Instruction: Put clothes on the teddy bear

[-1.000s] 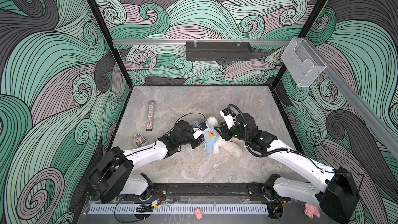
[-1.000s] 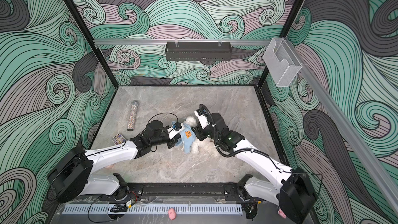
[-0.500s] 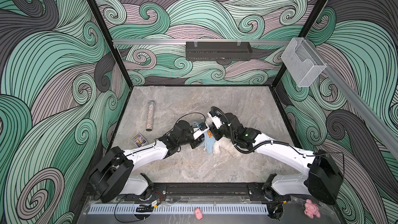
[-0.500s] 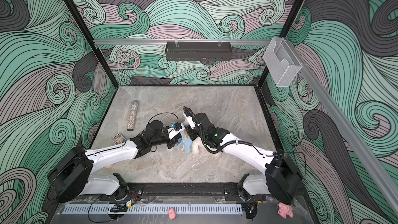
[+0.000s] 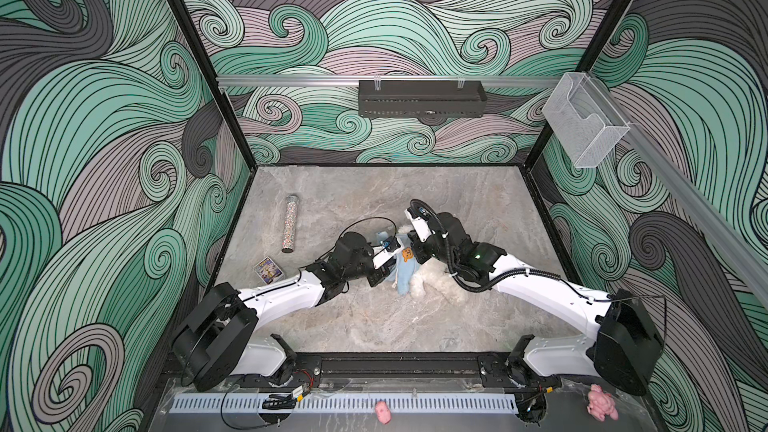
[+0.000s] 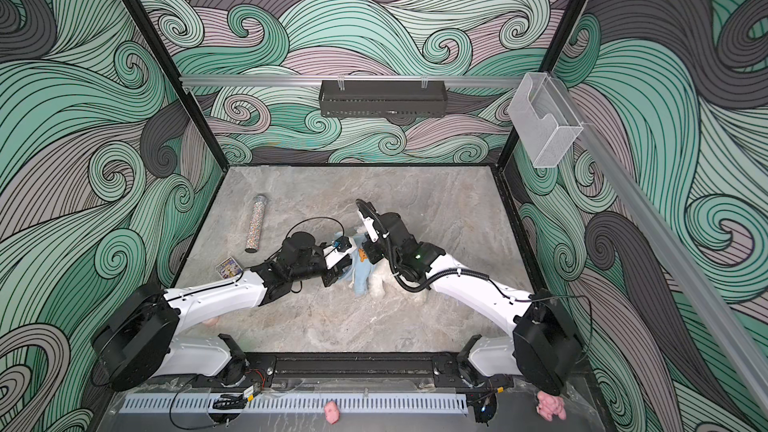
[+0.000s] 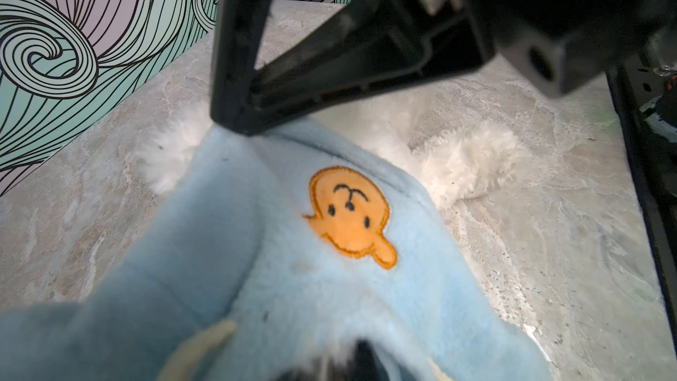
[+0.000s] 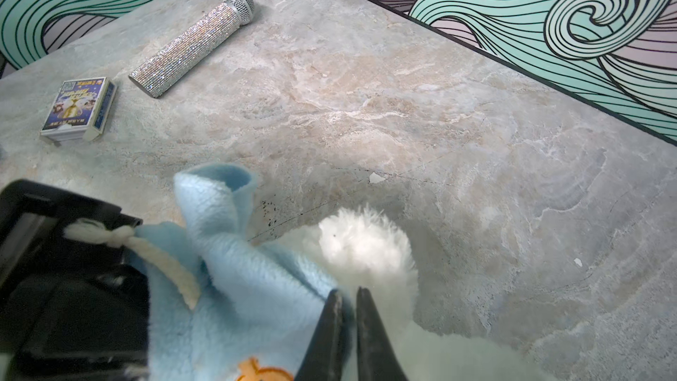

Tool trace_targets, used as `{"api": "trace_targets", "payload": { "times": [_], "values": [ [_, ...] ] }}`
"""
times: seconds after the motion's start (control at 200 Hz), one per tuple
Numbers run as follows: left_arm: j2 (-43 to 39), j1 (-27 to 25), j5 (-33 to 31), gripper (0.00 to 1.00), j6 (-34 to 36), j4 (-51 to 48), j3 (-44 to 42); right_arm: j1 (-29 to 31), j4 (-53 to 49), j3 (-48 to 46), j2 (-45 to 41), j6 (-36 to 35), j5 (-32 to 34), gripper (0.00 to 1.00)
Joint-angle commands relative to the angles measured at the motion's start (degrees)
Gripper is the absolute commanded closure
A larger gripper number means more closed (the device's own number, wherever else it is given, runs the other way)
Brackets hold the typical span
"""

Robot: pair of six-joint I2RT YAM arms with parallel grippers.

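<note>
The teddy bear [image 5: 434,282] [image 6: 384,284], fluffy and white, lies on the table between both arms. A light blue garment [image 5: 405,270] [image 6: 360,276] with an orange bear patch [image 7: 350,214] is draped over it. My left gripper [image 5: 384,272] [image 7: 340,364] is shut on the garment's near end; blue fleece hides its tips. My right gripper [image 5: 412,243] [image 8: 348,296] is shut, pinching the garment's edge beside a white furry limb [image 8: 362,247]. A cream drawstring [image 8: 161,258] lies over the left gripper's body. The bear's face is hidden.
A glittery microphone [image 5: 291,224] [image 8: 194,43] and a small card box [image 5: 268,270] [image 8: 78,108] lie at the left of the table. Two pink plush toys [image 5: 382,411] [image 5: 600,407] sit beyond the front rail. A black tray [image 5: 422,97] and a clear bin [image 5: 584,126] hang on the walls.
My right gripper has moved left onto the garment and closed on its edge. The left gripper has kept its hold in the same place.
</note>
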Motion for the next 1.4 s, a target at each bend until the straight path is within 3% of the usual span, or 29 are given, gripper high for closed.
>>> {"api": "trace_targets", "payload": {
  "times": [0.0, 0.165, 0.42, 0.62, 1.021, 1.396],
  "values": [
    [0.92, -0.21, 1.38, 1.00, 1.33, -2.42, 1.51, -2.18, -0.21, 2.32, 0.68, 3.15, -2.51, 0.94],
    [1.06, -0.21, 1.47, 1.00, 1.51, -2.44, 1.68, -2.70, -0.59, 3.37, 2.59, 6.11, -7.02, 0.98],
    [1.42, -0.21, 1.29, 1.00, 1.70, -2.60, 1.69, -2.70, 0.42, -0.76, -3.08, 6.70, -10.56, 0.74],
    [1.52, -0.21, 1.37, 1.00, 1.63, -2.61, 1.94, -2.18, 1.71, -2.83, -4.81, 6.82, -14.53, 0.68],
    [0.99, -0.24, 1.47, 1.00, 1.75, -3.24, 2.00, -1.29, 0.32, -2.31, -0.51, 6.64, -13.28, 0.74],
    [1.10, -0.29, 1.56, 1.00, 2.05, -3.82, 2.43, -1.20, -1.58, 0.53, 2.28, 6.71, -10.67, 0.90]
  ]
}}
